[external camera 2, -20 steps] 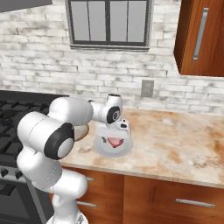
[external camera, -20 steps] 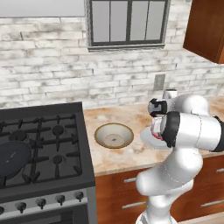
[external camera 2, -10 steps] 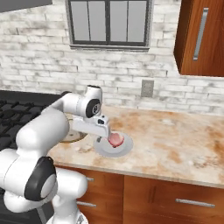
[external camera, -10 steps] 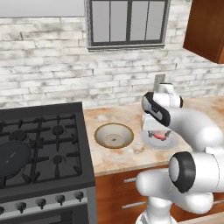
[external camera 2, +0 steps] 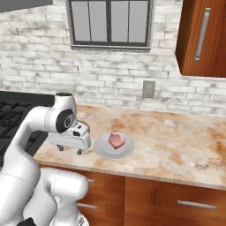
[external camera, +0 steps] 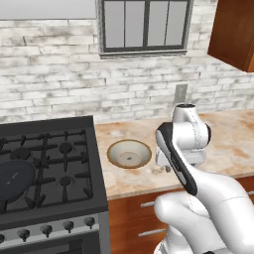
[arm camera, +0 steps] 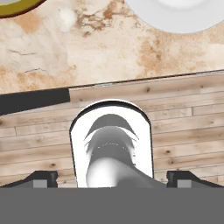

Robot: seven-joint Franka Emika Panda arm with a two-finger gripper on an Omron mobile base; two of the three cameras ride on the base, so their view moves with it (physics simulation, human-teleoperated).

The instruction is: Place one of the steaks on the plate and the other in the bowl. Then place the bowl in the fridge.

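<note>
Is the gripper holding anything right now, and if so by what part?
Nothing. The gripper is open and empty above the counter edge; one steak lies on the plate.

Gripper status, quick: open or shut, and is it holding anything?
Gripper: open and empty, fingertips spread wide above the counter's front edge.

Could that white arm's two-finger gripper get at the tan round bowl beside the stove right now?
Probably yes. The dark two-finger gripper hangs open over the speckled stone counter, right beside the shallow beige-tan round bowl. Nothing stands between them, and the bowl's rim looks free.
</note>
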